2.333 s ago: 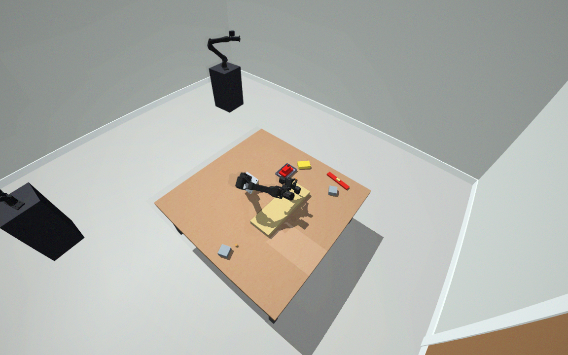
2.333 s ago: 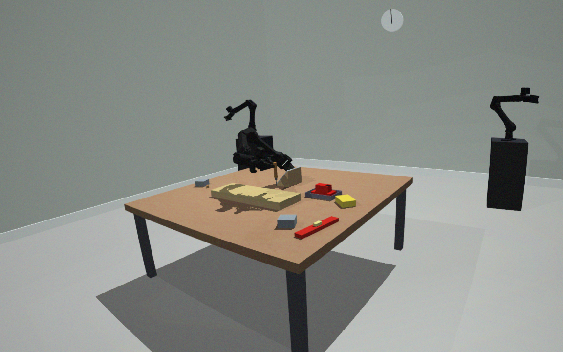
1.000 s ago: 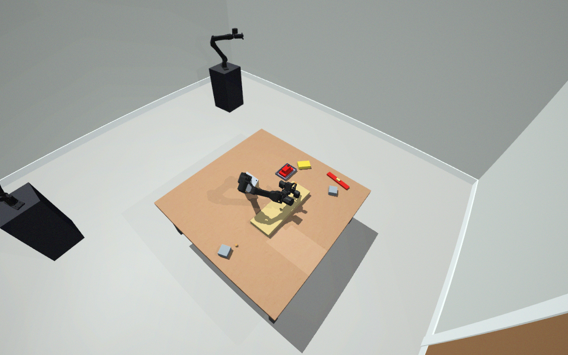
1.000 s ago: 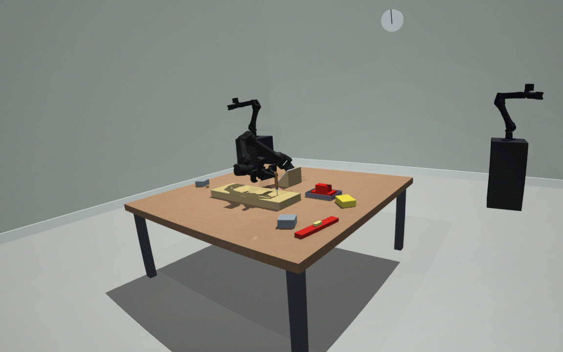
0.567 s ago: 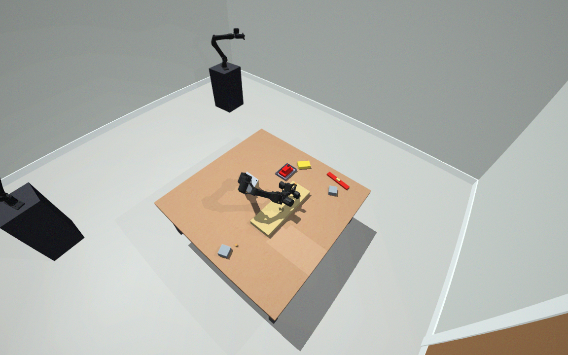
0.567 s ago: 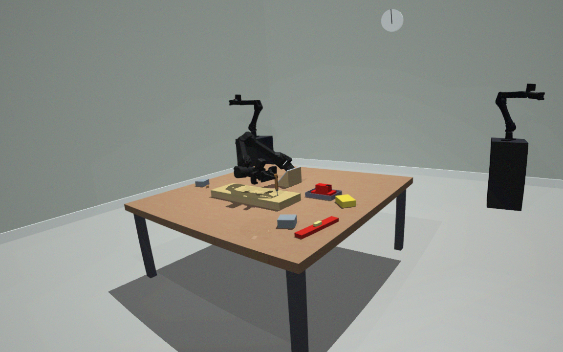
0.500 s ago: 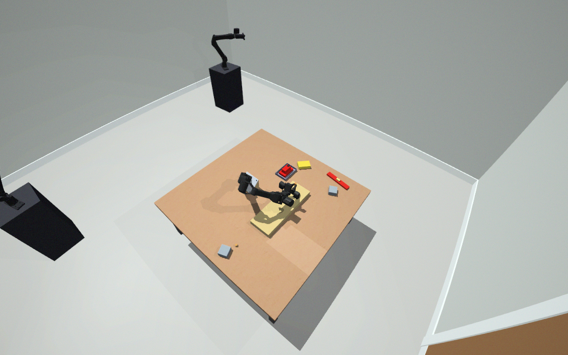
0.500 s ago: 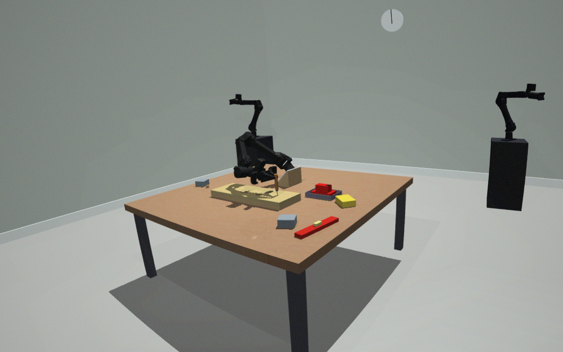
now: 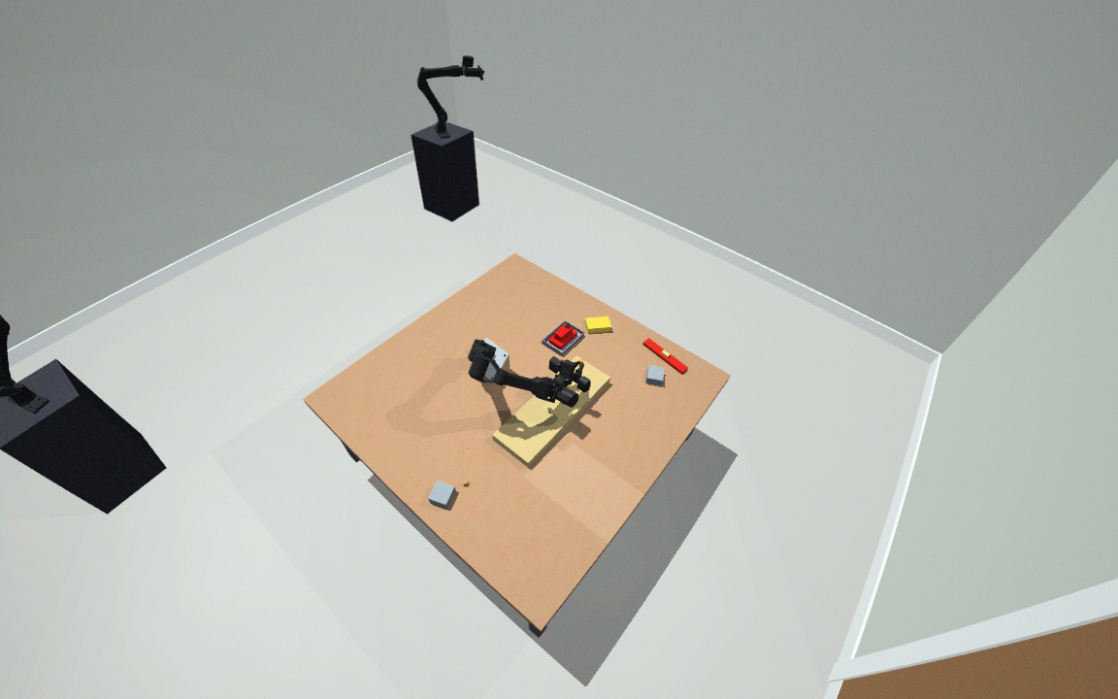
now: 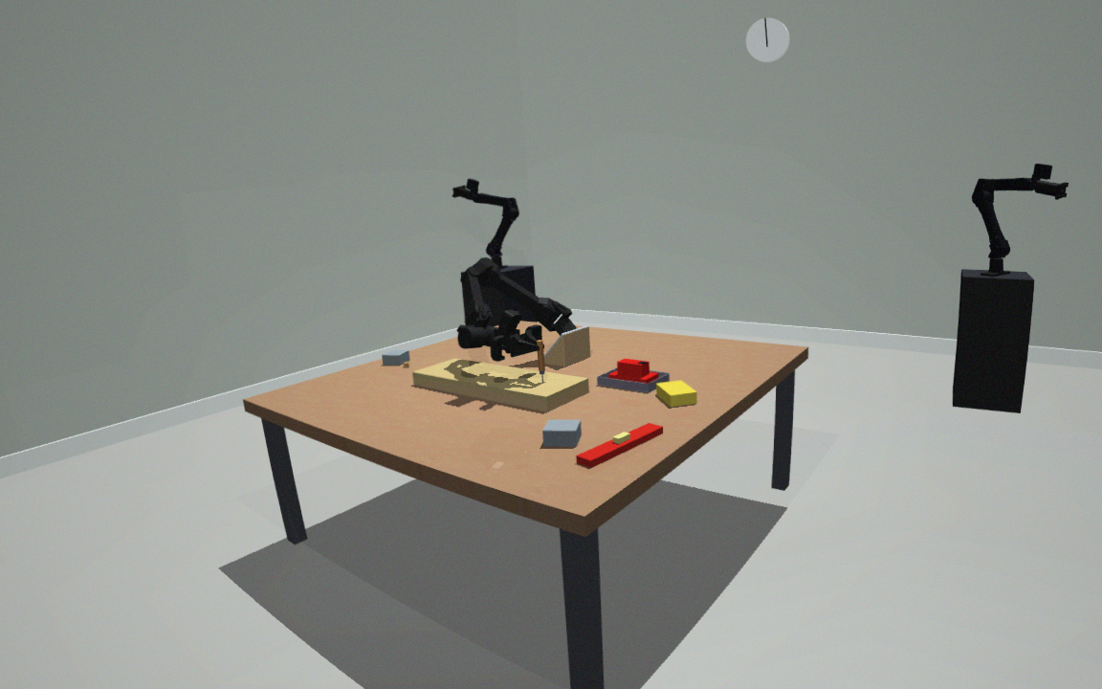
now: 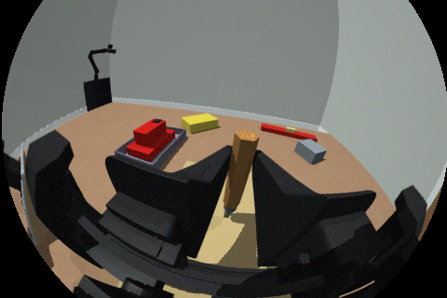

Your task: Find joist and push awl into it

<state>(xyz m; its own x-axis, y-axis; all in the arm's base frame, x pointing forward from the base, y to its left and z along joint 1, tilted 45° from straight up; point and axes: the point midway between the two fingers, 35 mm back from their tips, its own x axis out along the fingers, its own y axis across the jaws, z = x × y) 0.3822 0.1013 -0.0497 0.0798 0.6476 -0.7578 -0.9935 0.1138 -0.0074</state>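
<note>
One pincer (image 11: 238, 199) grips awl (image 11: 240, 168) above panel (image 10: 452, 381); stud finder (image 11: 151, 138) in tray (image 11: 175, 148) nearby.
</note>
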